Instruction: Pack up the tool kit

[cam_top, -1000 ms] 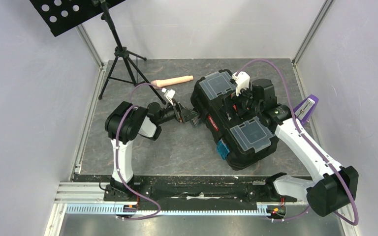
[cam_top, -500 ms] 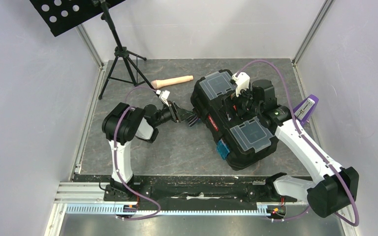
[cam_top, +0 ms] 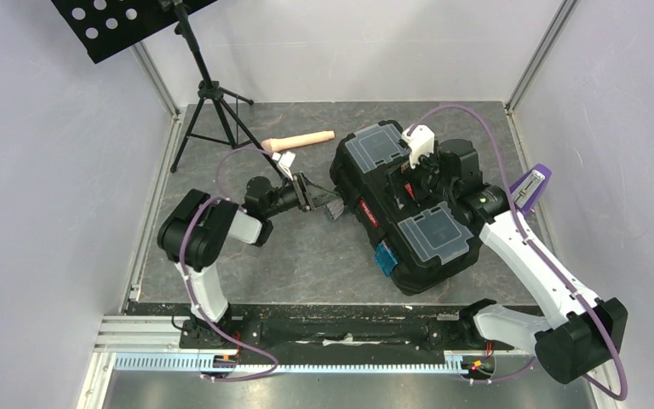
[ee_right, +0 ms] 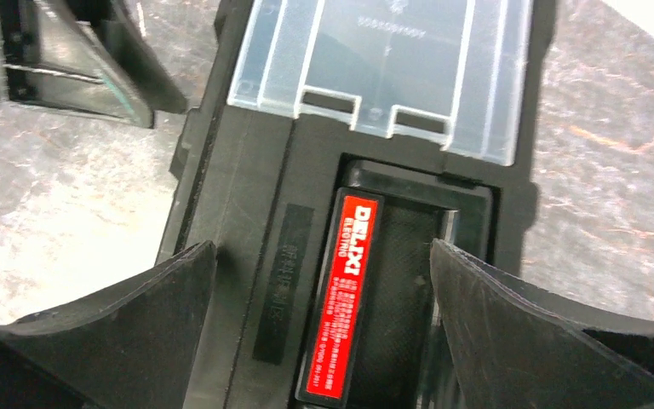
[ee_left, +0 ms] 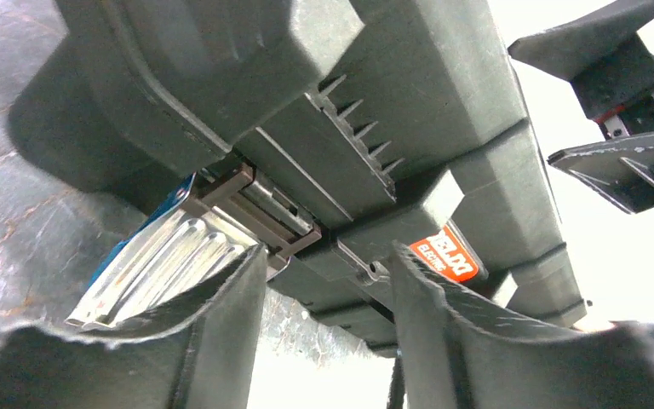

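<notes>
a dark grey stone-patterned tabletop (cam_top: pixel 306 256) bears a large black plastic toolbox (cam_top: pixel 430 234), a beige cylindrical handle (cam_top: pixel 300 141) beyond it, a purple stapler-like object (cam_top: pixel 530 186) at right, a black tripod (cam_top: pixel 211 89) far left.

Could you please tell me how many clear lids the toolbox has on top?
2. The far lid caps the back end of the toolbox; the near lid caps its front end. None appears hidden.

Toolbox (cam_top: pixel 409 213): black plastic, matt, finely grained. Compartment lids (ee_right: pixel 383 60): clear plastic, smooth, glossy. Handle label (ee_right: pixel 341 298): red sticker, glossy. Latch (ee_left: pixel 162 264): blue, ribbed, sheen noted. Tabletop (cam_top: pixel 306 256): dark, stone-like mottling, dull. Beige handle (cam_top: pixel 302 141): wood-like, smooth. Tripod (cam_top: pixel 211 87): black metal tubing, satin. Fingers (ee_left: pixel 213 341) of left gripper (ee_left: pixel 328 264): matt black, rough edges seen.
</notes>
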Available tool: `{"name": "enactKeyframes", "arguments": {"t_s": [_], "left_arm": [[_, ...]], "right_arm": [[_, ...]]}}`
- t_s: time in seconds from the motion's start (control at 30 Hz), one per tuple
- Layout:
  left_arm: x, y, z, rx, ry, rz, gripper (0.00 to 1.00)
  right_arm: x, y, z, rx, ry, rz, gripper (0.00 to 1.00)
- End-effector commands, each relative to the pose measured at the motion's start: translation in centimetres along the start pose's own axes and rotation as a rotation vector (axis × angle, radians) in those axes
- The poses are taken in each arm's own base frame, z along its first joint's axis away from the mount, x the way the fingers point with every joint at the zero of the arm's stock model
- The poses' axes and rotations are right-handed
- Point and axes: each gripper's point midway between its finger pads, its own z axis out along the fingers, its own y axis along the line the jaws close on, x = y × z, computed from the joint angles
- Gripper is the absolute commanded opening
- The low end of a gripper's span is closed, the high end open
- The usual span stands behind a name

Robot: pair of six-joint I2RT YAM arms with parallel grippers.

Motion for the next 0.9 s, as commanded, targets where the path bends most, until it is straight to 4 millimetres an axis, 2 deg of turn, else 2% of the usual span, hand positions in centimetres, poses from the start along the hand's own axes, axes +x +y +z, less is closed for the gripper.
{"name": "enactKeyframes", "arguments": {"t_s": [0.0, 0.17, 0.27, 0.37, 0.5, 0.87], "left_arm": [[-0.8, 0.7, -1.6, -0.144, -0.052, 0.041, 0.67], [-1.7, 1.4, -3.4, -0.260, -0.180, -0.009, 0.77], [-0.6, 1.8, -3.7, -0.290, -0.191, -0.056, 0.82], [0.5, 2.5, -3.6, -0.305, -0.218, -0.143, 0.83], [1.2, 2.4, -2.9, -0.259, -0.267, -0.248, 0.84], [2.9, 3.3, -1.7, -0.275, -0.220, -0.177, 0.84]], "right_arm": [[-4.8, -1.4, -2.5, 0.084, -0.111, -0.114, 0.98], [-6.6, 0.3, -3.1, 0.048, -0.169, -0.236, 0.98], [-7.3, 0.7, -3.3, 0.067, -0.176, -0.291, 0.98], [-7.4, 1.1, -3.1, 0.062, -0.173, -0.297, 0.98], [-7.1, 1.9, -2.7, 0.044, -0.169, -0.293, 0.98], [-6.7, 4.2, -2.0, 0.008, -0.155, -0.359, 0.98]]}}
